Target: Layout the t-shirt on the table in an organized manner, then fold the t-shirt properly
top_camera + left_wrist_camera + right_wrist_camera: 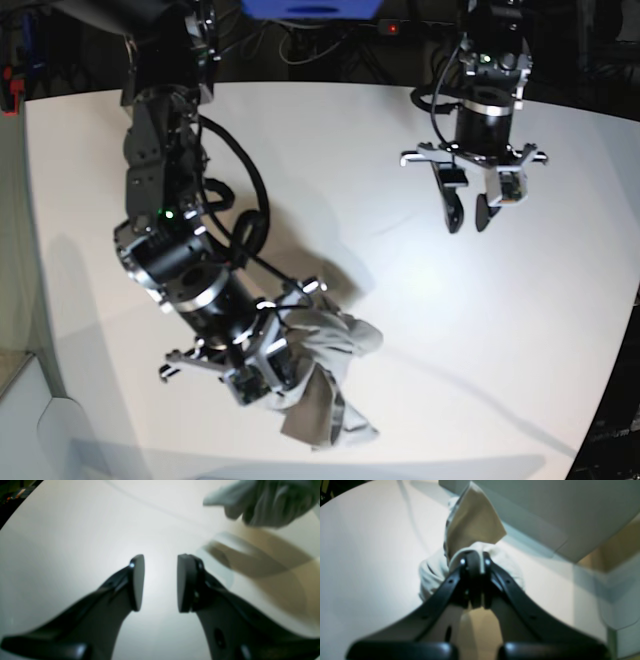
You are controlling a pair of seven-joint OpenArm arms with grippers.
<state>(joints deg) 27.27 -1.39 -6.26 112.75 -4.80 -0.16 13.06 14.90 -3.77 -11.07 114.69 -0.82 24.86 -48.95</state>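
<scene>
Nearest the base camera, the right arm's black gripper (262,372) hung high over the front of the tabletop (400,290), its fingers (473,580) pressed together on a bunch of the t-shirt (335,385). The tabletop was the largest thing in view: one broad, smooth, plain white slab with a rounded edge, lightly glossy where the lamp reflected.

Two arms stood over it, both of dark, jointed metal with black cables looping at the right one. The right arm leaned forward from the far left corner; the left arm hung upright over the far right part of the surface.

The single t-shirt was soft, pale grey-beige cotton, crumpled into a wrinkled bunch above the front of the tabletop, held up in the grip and drooping down in folds clear of the surface. In the right wrist view one flap of it stood up as a flat, pointed panel.

The left gripper (160,582) hovered above bare tabletop, well apart from the cloth. Its two fingers (137,580), matte black with flat, rounded pads, stood parted with nothing between them.
</scene>
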